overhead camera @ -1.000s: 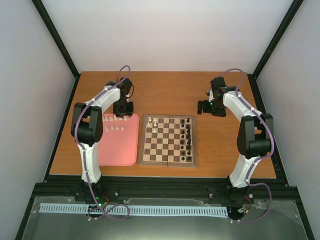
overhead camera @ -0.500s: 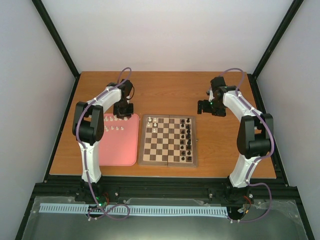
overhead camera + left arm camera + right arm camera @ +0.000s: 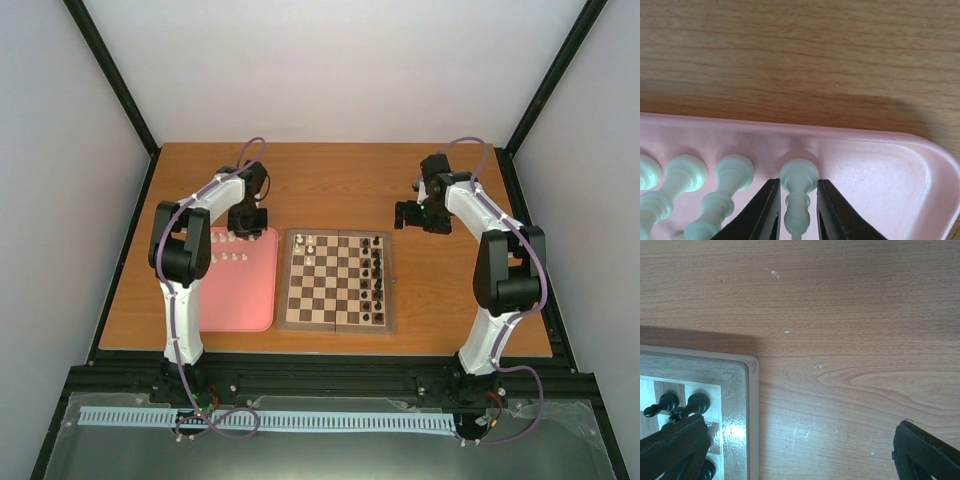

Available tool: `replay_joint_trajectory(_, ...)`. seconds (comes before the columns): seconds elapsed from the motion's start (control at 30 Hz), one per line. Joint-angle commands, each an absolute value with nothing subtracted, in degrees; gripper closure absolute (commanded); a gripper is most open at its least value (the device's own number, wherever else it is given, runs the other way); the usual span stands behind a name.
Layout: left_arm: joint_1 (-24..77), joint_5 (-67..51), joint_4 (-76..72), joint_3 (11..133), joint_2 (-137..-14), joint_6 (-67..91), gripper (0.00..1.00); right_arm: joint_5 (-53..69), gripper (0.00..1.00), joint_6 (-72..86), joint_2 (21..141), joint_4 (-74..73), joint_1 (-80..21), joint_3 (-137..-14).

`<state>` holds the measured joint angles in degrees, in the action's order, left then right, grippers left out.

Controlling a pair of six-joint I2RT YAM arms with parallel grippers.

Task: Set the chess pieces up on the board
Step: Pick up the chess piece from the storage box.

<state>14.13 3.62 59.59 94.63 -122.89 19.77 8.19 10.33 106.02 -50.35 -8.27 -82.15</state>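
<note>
1. The left gripper (image 3: 248,217) is seen low over the far right corner of the pink tray (image 3: 240,310), which lies just left of the board (image 3: 336,327).
2. In the left wrist view, one white chess piece (image 3: 799,175) is framed between the two dark fingers (image 3: 762,212), last in a row along the tray's far wall.
3. The jaws are drawn in close on both sides of this piece. Thin slivers of pink show along its stem, while its base is met by the finger edges. Whether it is truly pinched cannot be told.
4. Three more white chess pieces (image 3: 735,171) are lined up to its left, upright and apart from the fingers.
5. From above, the remaining white pieces are seen in two short rows at the far end of the tray.
6. A few white pieces (image 3: 305,243) are already placed at the board's far left corner.
7. The black chess pieces (image 3: 376,270) are ranged along the board's right edge.
8. The right gripper (image 3: 408,213) is held above the bare table (image 3: 330,185), just beyond the board's far right corner.
9. Its jaws are spread wide, and nothing is held between them.
</note>
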Motion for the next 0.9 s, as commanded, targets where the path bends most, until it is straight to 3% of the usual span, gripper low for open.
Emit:
replay_joint_trajectory(0.0, 13.75, 4.55, 59.13, 97.07, -123.66, 19.73, 0.8, 8.24, 0.0, 10.05, 106.6, -50.63, -7.73, -83.38)
replay_joint_trajectory(0.27, 13.71, 4.84, 59.06, 96.86, -124.0, 19.81, 0.99, 8.46, 0.0, 10.02, 106.61, -50.71, -7.73, -83.17)
replay_joint_trajectory(0.57, 13.71, 3.61, 60.89, 96.44, -120.29, 19.55, 0.99, 8.76, 0.0, 10.19, 106.33, -50.46, -7.73, -82.67)
replay_joint_trajectory(0.87, 16.78, -1.28, 64.61, 92.34, -108.47, 20.23, 0.99, 8.96, 0.0, 10.41, 105.97, -50.14, -7.73, -81.7)
